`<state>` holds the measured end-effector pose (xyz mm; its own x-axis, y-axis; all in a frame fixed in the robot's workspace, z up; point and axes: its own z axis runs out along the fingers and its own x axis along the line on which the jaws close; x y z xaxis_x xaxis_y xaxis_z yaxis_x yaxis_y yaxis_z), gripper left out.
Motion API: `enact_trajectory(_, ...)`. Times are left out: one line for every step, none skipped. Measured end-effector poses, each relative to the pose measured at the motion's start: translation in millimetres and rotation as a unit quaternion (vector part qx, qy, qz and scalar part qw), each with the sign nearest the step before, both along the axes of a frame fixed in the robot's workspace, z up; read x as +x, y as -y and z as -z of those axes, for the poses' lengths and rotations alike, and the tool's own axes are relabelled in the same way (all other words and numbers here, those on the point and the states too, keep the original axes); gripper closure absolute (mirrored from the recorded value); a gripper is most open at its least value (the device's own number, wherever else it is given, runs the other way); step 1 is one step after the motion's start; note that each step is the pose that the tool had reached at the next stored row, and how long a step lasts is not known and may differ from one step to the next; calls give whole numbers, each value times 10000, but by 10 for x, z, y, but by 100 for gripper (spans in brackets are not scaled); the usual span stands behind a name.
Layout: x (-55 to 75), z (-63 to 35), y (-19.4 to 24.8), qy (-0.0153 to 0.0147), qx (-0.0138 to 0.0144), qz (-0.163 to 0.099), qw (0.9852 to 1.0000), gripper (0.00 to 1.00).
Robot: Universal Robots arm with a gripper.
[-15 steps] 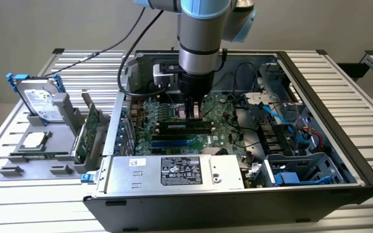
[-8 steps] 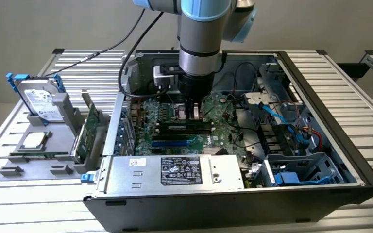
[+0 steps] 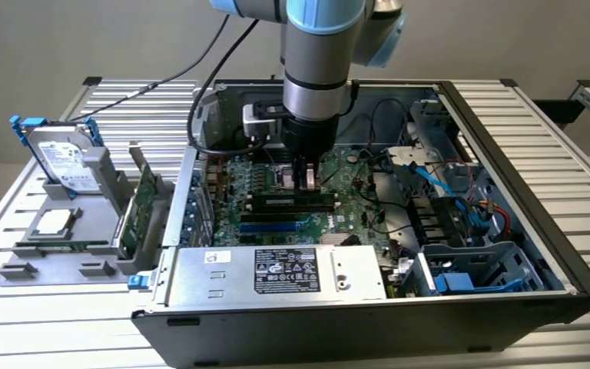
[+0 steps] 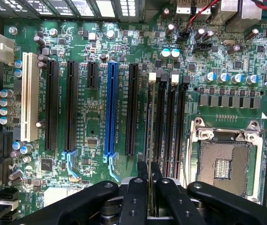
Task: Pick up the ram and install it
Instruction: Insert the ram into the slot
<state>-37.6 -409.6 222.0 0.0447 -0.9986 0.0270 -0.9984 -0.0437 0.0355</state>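
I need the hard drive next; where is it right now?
The hard drive stands in the grey holder at the exterior view's left, outside the computer case, beside the green expansion card.

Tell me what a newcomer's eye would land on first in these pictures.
The robot arm reaches down into the open computer case, its gripper shut at the black memory slots. In the wrist view, the bright blue slot and the empty processor socket stand out on the green motherboard. On the exterior view's left, a silver hard drive stands in a grey holder.
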Motion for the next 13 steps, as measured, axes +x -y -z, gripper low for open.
enact_trajectory(0,3,0,0,0,0,10000,86)
enact_trajectory(0,5,0,0,1,0,10000,86)
enact_trajectory(0,8,0,1,2,0,10000,86)
enact_trajectory(0,10,0,1,1,0,10000,86)
enact_trajectory(0,10,0,1,0,0,10000,86)
enact_trajectory(0,12,0,1,0,0,10000,86)
enact_trajectory(0,13,0,0,1,0,10000,86)
enact_trajectory(0,14,0,1,1,1,10000,86)
enact_trajectory(0,14,0,1,2,1,10000,86)
enact_trajectory(0,14,0,1,2,2,10000,86)
enact_trajectory(0,14,0,-1,2,2,10000,86)
enact_trajectory(1,14,0,-4,2,1,10000,86)
enact_trajectory(1,14,0,-7,2,1,10000,86)
